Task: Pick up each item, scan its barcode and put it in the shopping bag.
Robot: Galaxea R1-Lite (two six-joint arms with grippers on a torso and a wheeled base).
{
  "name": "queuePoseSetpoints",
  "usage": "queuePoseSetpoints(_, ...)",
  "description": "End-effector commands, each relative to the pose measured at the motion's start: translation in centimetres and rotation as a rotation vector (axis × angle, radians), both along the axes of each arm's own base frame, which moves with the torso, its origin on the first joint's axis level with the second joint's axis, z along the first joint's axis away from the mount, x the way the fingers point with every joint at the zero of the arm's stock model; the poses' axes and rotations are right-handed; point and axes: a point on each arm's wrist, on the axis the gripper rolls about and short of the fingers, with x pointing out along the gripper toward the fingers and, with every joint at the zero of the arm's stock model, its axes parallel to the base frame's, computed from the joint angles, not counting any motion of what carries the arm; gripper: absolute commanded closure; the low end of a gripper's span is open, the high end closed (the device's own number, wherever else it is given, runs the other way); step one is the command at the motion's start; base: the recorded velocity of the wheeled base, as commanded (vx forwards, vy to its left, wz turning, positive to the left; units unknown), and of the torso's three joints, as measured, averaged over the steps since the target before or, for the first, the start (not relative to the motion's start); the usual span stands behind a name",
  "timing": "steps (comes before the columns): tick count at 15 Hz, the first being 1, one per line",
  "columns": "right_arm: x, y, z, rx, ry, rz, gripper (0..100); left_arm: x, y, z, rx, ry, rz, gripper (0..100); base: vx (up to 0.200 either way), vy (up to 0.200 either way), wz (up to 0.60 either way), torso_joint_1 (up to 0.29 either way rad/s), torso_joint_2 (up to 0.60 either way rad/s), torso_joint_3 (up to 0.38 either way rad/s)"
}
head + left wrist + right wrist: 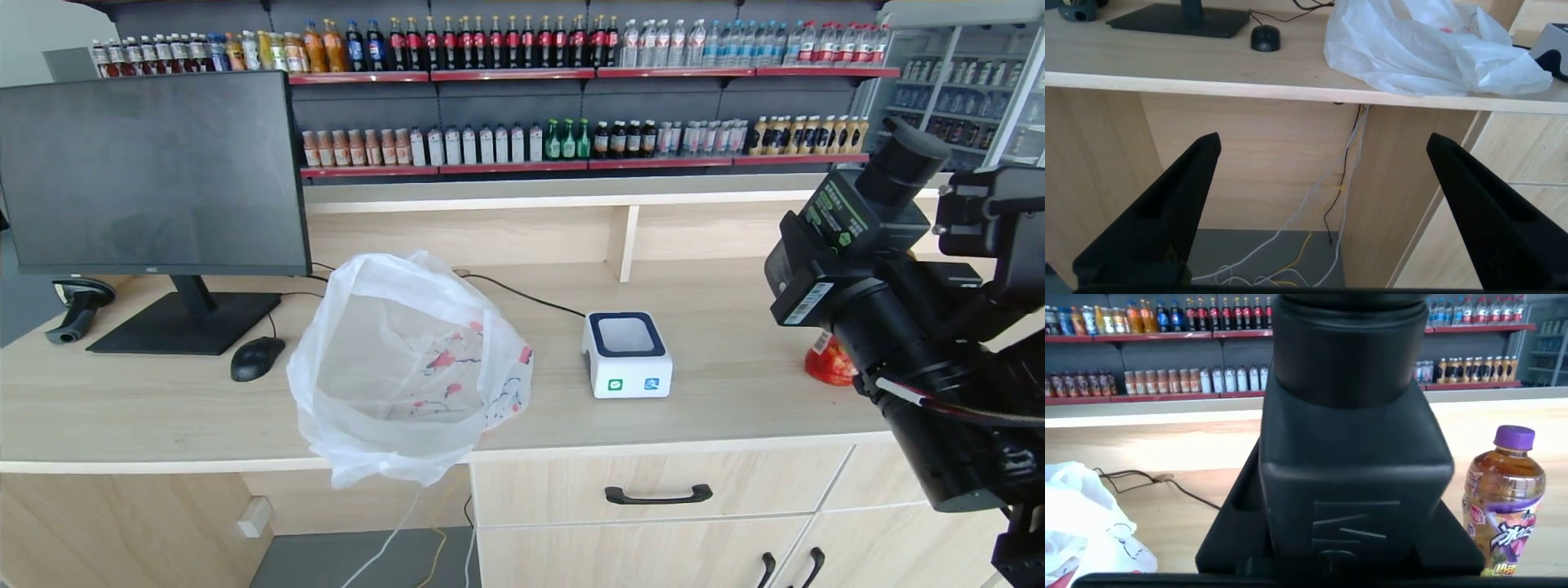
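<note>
Head view: right arm (898, 327) partly hides red item (826, 365); mouse (257, 358) beside bag (408, 367).

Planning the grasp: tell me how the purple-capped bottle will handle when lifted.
The purple-capped bottle looks filled nearly to the neck, so it is probably heavy for its size. It stands upright, tall and narrow, on the counter; a high nudge could tip it, and it would likely roll. Its surface looks glossy, so perhaps slippery.

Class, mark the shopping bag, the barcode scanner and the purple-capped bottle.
shopping bag (392, 367), head view, its translucent front wall.
barcode scanner (626, 336), head view, its top window.
purple-capped bottle (1504, 498), right wrist view, its label.
</note>
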Motion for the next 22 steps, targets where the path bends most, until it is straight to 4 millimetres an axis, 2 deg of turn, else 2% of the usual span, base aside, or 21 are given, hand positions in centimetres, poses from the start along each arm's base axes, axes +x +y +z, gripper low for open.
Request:
queuePoseSetpoints(1, -0.3, -0.2, 0.0, 0.0, 0.001, 0.0, 100, 0.0, 0.0, 0.0, 0.0, 0.0, 0.0, 0, 0.0, 0.2, 0.0, 0.012, 0.0, 0.002)
queuePoseSetpoints(10, -0.3, -0.3, -0.1, -0.002, 0.003, -0.003, 100, 0.0, 0.0, 0.0, -0.003, 0.0, 0.0, 0, 0.0, 0.2, 0.0, 0.007, 0.0, 0.002)
queuePoseSetpoints(15, -0.7, -0.6, -0.1, -0.002, 0.005, -0.006, 100, 0.0, 0.0, 0.0, 0.002, 0.0, 0.0, 0, 0.0, 0.0, 0.0, 0.0, 0.0, 0.0)
queuePoseSetpoints(18, -1.3, 0.0, -1.3, -0.038, 0.045, 0.033, 100, 0.0, 0.0, 0.0, 0.002, 0.0, 0.0, 0, 0.0, 0.0, 0.0, 0.0, 0.0, 0.0)
queuePoseSetpoints(20, -1.8, -0.3, -2.3, -0.052, 0.08, 0.038, 100, 0.0, 0.0, 0.0, 0.002, 0.0, 0.0, 0, 0.0, 0.0, 0.0, 0.0, 0.0, 0.0)
queuePoseSetpoints(22, -1.9, -0.3, -2.4, -0.054, 0.086, 0.039, 100, 0.0, 0.0, 0.0, 0.002, 0.0, 0.0, 0, 0.0, 0.0, 0.0, 0.0, 0.0, 0.0)
